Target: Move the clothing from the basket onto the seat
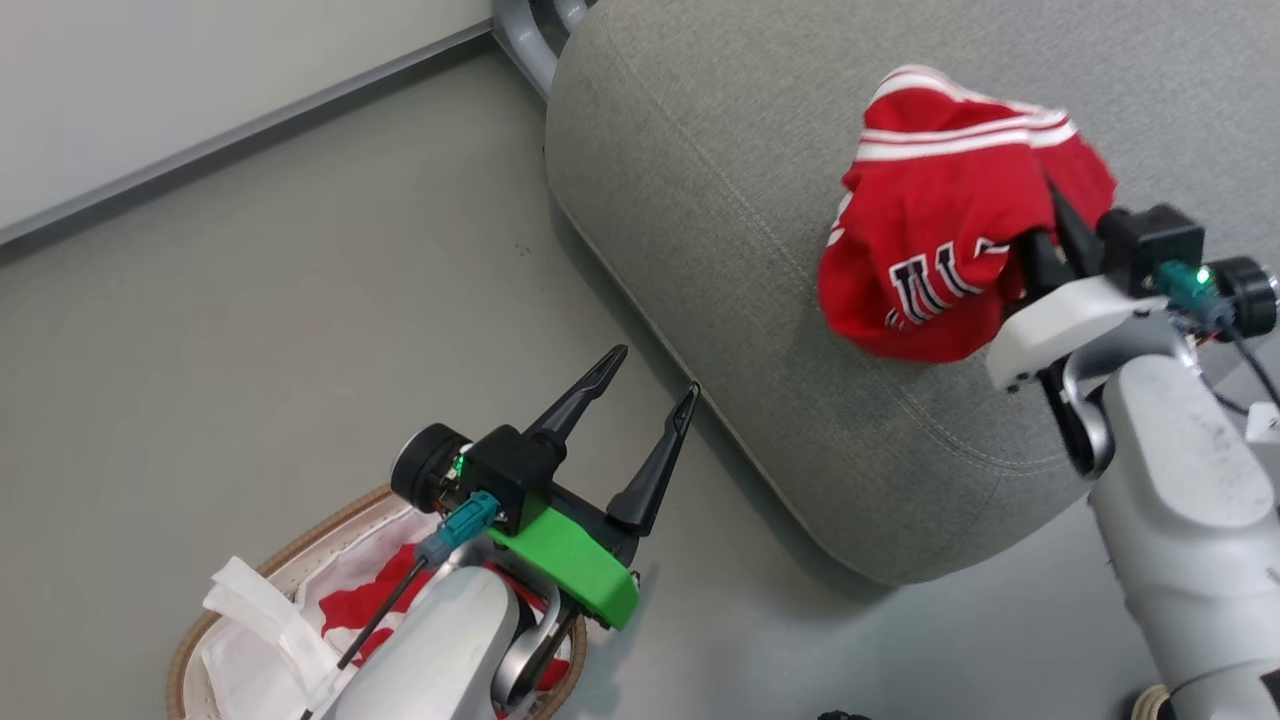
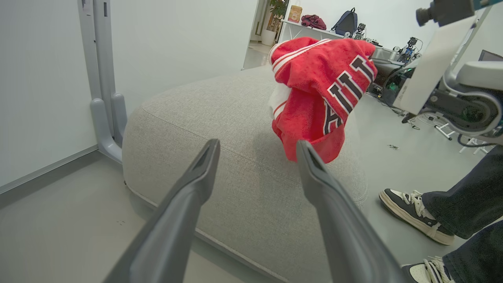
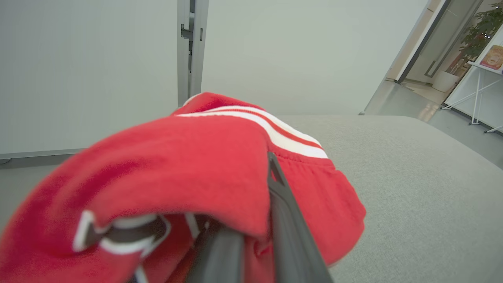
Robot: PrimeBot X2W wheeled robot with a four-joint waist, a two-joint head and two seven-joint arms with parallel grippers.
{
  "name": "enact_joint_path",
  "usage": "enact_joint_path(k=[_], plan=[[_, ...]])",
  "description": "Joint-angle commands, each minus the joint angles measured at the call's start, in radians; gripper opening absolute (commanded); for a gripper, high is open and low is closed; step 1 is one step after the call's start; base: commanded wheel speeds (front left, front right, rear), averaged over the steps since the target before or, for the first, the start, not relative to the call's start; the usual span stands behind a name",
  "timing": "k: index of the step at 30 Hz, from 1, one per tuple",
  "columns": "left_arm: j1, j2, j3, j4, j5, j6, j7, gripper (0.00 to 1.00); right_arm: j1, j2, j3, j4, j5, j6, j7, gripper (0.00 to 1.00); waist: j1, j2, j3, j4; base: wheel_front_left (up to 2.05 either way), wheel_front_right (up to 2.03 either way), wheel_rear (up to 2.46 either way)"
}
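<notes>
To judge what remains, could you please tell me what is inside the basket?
Inside the basket, a red garment with white trim lies on the white liner. The left arm covers much of the interior, so anything under it cannot be seen.

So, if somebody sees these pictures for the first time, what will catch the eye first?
First, the red garment with black-and-white letters, which hangs from the shut right pincer over the grey seat, upper right. Next, the left pincer, open and empty at lower centre, and the basket under its arm with a second garment inside. A person's shoe shows beside the seat in the left wrist view.
</notes>
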Motion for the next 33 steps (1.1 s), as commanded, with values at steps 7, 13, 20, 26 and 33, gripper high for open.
enact_joint_path(k=[7,13,20,26,33], plan=[[-0.067,0.071,-0.02,-0.018,0.002,-0.003,-0.001,1.0,-0.227,-0.09,-0.135,0.13,-0.063,-0.001,-0.002,0.0,0.0,-0.0001,0.175,0.135,0.0,0.0,0.0],[-0.117,0.132,-0.032,-0.051,0.003,-0.003,-0.001,1.0,-0.392,-0.167,-0.262,0.22,-0.139,-0.001,0.015,0.0,0.0,-0.0001,0.282,0.19,0.0,0.0,0.0],[-0.146,0.176,-0.03,-0.081,-0.008,-0.003,-0.001,1.0,-0.472,-0.234,-0.444,0.232,-0.281,-0.001,0.07,0.0,0.0,-0.0001,0.371,0.24,0.0,0.0,0.0],[-0.157,0.184,-0.026,-0.104,-0.008,-0.003,-0.001,1.0,-0.445,-0.241,-0.602,0.212,-0.384,-0.001,0.115,0.0,0.0,-0.0001,0.42,0.276,0.0,0.0,0.0],[-0.185,0.188,-0.032,-0.098,-0.012,-0.003,-0.001,1.0,-0.358,-0.177,-0.744,0.226,-0.452,-0.001,0.098,0.0,0.0,-0.0001,0.438,0.295,0.0,0.0,0.0]])
